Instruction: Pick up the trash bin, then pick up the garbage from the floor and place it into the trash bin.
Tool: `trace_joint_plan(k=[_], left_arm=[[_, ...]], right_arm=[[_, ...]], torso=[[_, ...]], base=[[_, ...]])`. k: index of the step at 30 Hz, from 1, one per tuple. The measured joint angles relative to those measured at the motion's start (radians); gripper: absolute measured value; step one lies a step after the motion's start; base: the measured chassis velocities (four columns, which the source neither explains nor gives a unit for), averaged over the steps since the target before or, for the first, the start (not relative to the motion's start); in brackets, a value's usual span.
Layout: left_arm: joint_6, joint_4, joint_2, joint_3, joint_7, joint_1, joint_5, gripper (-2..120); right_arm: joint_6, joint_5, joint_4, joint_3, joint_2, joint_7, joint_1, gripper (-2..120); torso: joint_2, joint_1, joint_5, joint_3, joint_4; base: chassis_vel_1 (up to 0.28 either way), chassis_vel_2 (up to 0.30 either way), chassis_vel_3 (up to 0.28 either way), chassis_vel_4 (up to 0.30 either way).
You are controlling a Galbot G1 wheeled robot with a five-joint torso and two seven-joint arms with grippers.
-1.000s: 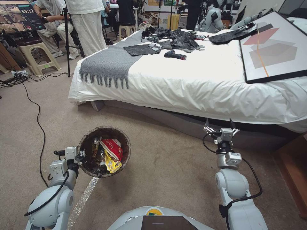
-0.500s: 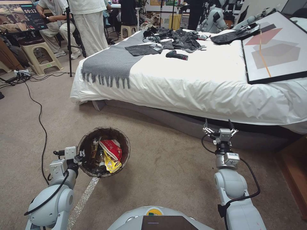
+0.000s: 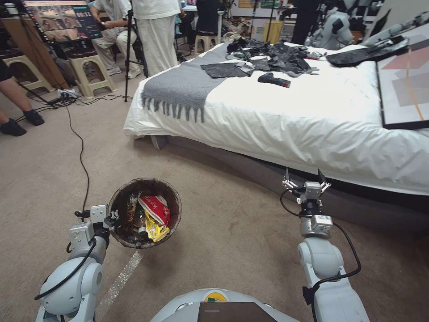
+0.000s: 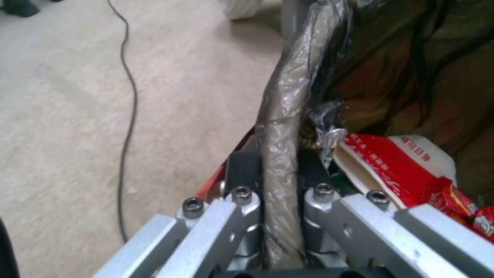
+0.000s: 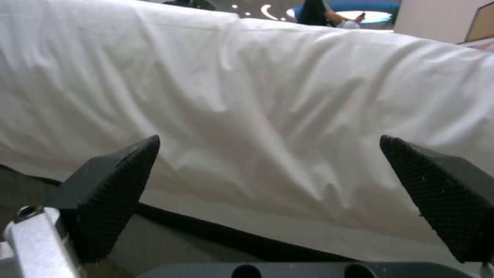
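The trash bin [image 3: 172, 201], a round bucket lined with a dark bag, hangs above the carpet at lower left. My left gripper [image 3: 114, 218] is shut on its rim; the left wrist view shows the bag-covered rim [image 4: 280, 127] clamped between the fingers [image 4: 242, 173]. Garbage [image 3: 156, 214] lies inside: a red-white wrapper [image 4: 401, 162], a yellow wrapper and brown pieces. My right gripper [image 3: 305, 176] is held up at lower right, open with nothing in it, facing the bed's white sheet [image 5: 257, 96].
A bed [image 3: 313, 116] with a grey fringed throw [image 3: 187, 87], black bags and a framed picture [image 3: 406, 85] spans the right. A black cable [image 3: 80, 152] runs over the carpet at left. Stools, a tripod and people stand at the back left.
The whole head picture has shifted to the right, so the camera has turned left. Both arms and the held bin keep their places relative to me.
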Motion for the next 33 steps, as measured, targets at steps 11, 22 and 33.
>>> trace_joint_plan(k=[11, 22, 33], left_arm=[[0.001, 0.0, -0.002, -0.001, 0.001, 0.001, 0.0, 4], [0.0, 0.002, -0.004, -0.005, 0.001, 0.003, 0.0, 4], [-0.001, 0.002, -0.004, -0.007, 0.001, 0.005, -0.004, 4]], right_arm=[[0.004, -0.007, -0.01, -0.003, 0.0, 0.0, 0.002, 100], [0.009, -0.013, -0.017, -0.007, -0.001, -0.001, 0.001, 100], [0.011, -0.021, -0.023, -0.014, -0.001, -0.001, 0.003, 100]], torso=[[0.0, 0.0, 0.0, 0.0, 0.0001], [0.0, 0.0, 0.0, 0.0, -0.0001], [0.0, 0.0, 0.0, 0.0, 0.0]], base=[[0.071, 0.073, 0.072, 0.067], [0.062, 0.061, 0.058, 0.069], [0.068, 0.069, 0.07, 0.065]])
